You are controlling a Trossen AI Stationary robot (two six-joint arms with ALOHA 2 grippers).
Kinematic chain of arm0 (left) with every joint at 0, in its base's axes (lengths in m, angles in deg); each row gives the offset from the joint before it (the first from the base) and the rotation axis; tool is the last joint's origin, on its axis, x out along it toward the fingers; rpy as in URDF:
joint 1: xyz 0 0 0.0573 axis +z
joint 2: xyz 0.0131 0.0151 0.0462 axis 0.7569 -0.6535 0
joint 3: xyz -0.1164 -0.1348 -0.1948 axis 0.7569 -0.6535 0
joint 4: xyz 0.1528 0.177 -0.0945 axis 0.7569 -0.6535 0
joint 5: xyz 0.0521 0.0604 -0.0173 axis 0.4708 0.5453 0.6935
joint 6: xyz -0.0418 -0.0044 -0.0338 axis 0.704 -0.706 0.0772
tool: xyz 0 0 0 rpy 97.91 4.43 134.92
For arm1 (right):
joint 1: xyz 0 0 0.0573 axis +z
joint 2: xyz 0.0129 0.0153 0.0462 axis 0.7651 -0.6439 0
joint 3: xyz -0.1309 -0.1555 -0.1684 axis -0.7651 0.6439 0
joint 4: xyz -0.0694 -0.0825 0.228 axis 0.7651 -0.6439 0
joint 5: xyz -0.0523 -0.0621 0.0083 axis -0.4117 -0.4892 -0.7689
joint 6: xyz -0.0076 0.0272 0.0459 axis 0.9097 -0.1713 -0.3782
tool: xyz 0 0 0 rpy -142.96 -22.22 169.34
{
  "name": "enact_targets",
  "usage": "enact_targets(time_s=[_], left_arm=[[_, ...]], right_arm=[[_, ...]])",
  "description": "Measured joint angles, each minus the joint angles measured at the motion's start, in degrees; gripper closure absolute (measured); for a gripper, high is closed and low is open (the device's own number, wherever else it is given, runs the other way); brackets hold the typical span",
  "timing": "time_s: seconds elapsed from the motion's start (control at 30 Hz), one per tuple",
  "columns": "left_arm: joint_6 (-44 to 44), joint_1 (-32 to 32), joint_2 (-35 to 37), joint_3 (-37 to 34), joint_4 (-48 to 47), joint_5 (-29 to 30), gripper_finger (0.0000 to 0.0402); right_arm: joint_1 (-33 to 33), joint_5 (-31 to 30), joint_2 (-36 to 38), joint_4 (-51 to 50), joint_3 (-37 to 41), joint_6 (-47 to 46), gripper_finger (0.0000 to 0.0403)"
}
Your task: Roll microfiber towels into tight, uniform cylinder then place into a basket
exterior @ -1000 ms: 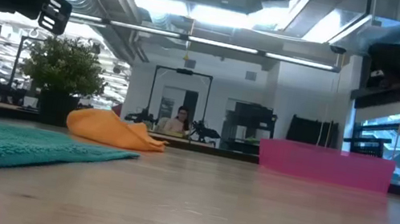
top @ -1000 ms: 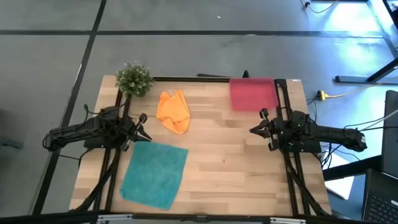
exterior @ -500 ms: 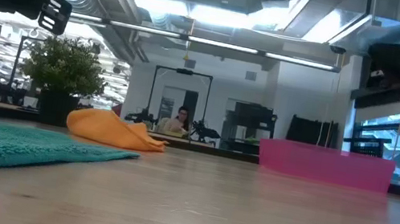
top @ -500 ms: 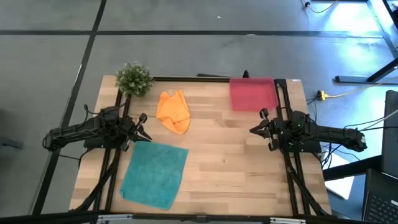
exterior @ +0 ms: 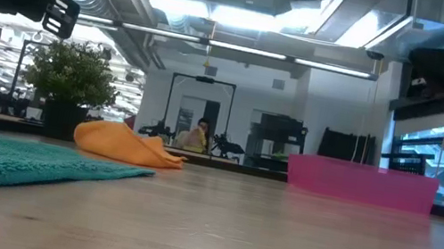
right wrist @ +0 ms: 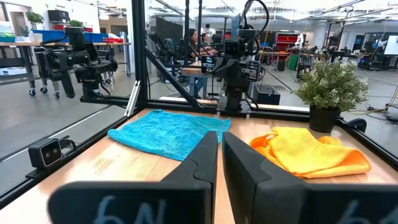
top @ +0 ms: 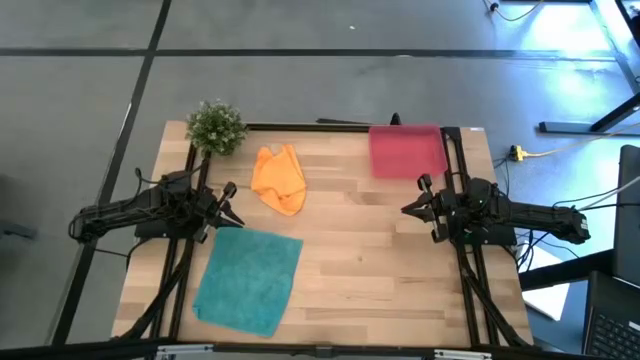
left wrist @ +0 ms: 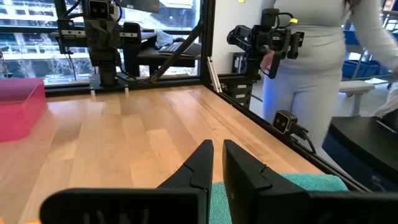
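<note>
Nothing is changing: left gripper [top: 229, 205], fingers together and empty, is idling beside the teal towel [top: 248, 279]; right gripper [top: 410, 208], likewise closed, is waiting near the basket [top: 407, 151]; rolling is unstarted.

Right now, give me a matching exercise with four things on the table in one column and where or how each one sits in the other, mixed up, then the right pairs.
Things:
1. teal towel
2. orange towel
3. basket
4. plant

Places or states:
A. far left corner of the table
B. crumpled in a heap, between the plant and the basket
C. spread flat, near the left gripper
D. far end of the table, ahead of the right gripper

Pairs: 1-C, 2-B, 3-D, 4-A
</note>
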Motion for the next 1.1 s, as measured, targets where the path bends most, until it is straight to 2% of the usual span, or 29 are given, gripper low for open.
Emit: enact_targets(time_s=[0.83, 0.9, 1.0, 1.1], left_arm=[[-1.6, 0.0, 0.0, 0.0, 0.3, 0.1, 0.0376], [-1.9, 0.0, 0.0, -0.2, 1.8, 3.0, 0.0376], [-0.1, 0.0, 0.0, -0.3, 9.5, 11.9, 0.0376], [4.3, 0.0, 0.0, -0.2, 18.0, 23.6, 0.0376]], right_arm=[[0.0, 0.0, 0.0, 0.4, 0.0, -1.5, 0.0375], [0.0, 0.0, 0.0, 0.4, 0.0, -1.4, 0.0375], [0.0, -0.6, 0.0, 0.3, 0.0, -1.4, 0.0375], [0.0, -1.1, 0.0, 0.3, 0.0, -1.3, 0.0375]])
